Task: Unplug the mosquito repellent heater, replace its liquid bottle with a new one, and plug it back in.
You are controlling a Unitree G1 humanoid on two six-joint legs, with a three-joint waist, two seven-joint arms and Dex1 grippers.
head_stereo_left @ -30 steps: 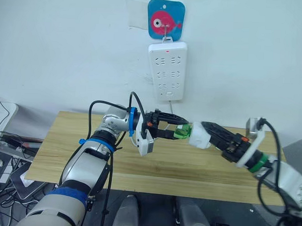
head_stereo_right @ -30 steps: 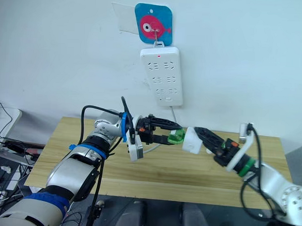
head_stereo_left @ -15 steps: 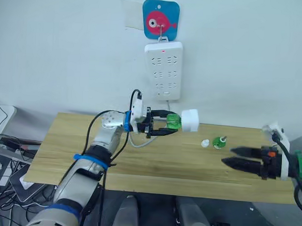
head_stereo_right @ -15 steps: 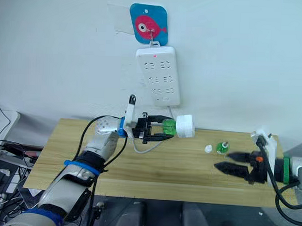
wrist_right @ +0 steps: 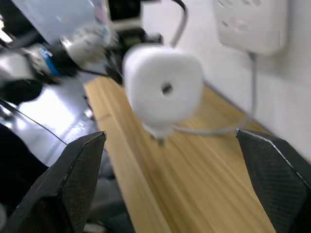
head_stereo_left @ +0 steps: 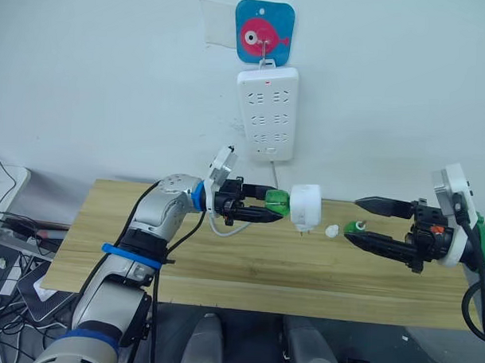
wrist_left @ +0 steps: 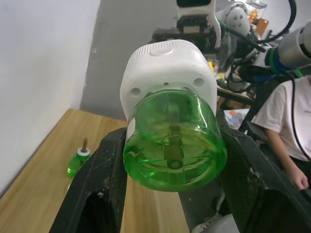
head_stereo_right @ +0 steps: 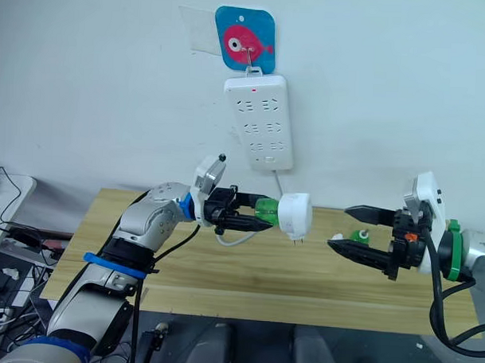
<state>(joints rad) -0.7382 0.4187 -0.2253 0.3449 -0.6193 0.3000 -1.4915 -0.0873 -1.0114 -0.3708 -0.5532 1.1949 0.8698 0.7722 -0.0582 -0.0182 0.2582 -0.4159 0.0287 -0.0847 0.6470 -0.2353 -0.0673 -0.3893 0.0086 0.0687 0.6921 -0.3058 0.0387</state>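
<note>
gripping the green bottle [head_stereo_left: 277, 203] of the white rounded mosquito repellent heater [head_stereo_left: 306, 208], prongs down: left hand [head_stereo_left: 261, 210]. right hand [head_stereo_left: 361, 221] open, empty.

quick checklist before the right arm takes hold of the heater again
1. Left gripper has a firm hold: ok, its fingers are shut on the green bottle screwed into the mosquito repellent heater.
2. Right gripper ready to grasp: ok, its fingers are spread wide and hold nothing.
3. Right gripper lined up with the heater: ok, the heater sits between the fingers in the right wrist view.
4. Prongs clear: ok, they point down, above the table.
5. Bottle fully seated: cannot tell.
6. Spare green bottle and white cap out of the path: ok, they lie on the table, well below the right gripper.
</note>
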